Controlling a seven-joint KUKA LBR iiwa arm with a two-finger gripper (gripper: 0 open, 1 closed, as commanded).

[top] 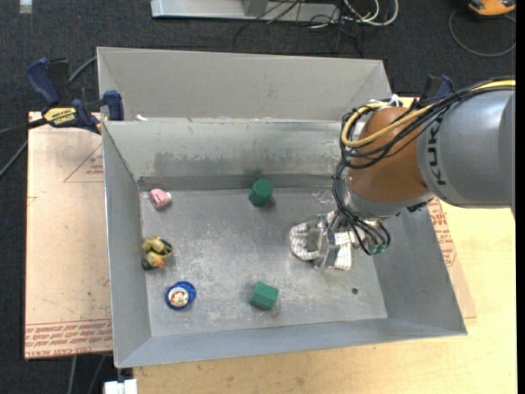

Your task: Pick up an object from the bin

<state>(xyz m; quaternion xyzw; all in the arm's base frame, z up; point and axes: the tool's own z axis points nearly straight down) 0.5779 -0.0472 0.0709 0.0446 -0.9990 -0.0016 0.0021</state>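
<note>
Reaches into the grey metal bin (246, 142) from the right, with the end effector (338, 251) low over the floor in the right half, under the orange wrist cover (390, 158) and looped cables (361, 125). Sits right against a crumpled silvery-white thing (305, 240), at that thing's right side. Cannot tell whether gripped or merely beside. Cannot tell either how wide or narrow the end effector stands, tucked under the wrist. Shows no clear long axis in the crumpled silvery-white thing: a roughly round lump, pointing no readable way.

Holds five other loose things in the bin, all well apart from one another. Toward the back wall, near the middle, a green cylinder (261, 191), upright with the round top up. In the back left corner, a small pink thing (159, 197), just beside the left wall. Further forward along the left wall, a small yellow-and-black toy (156, 252). Nearer the front left, a flat round blue disc (180, 295) with a pale centre. At front centre, a green block (264, 295), turned slightly askew to the bin's walls.

Leaves bare floor between the crumpled silvery-white thing and both green pieces, and a wide bare patch across the middle. Leaves bare floor also at the front right, up to the sloping right wall and the front rim.
</note>
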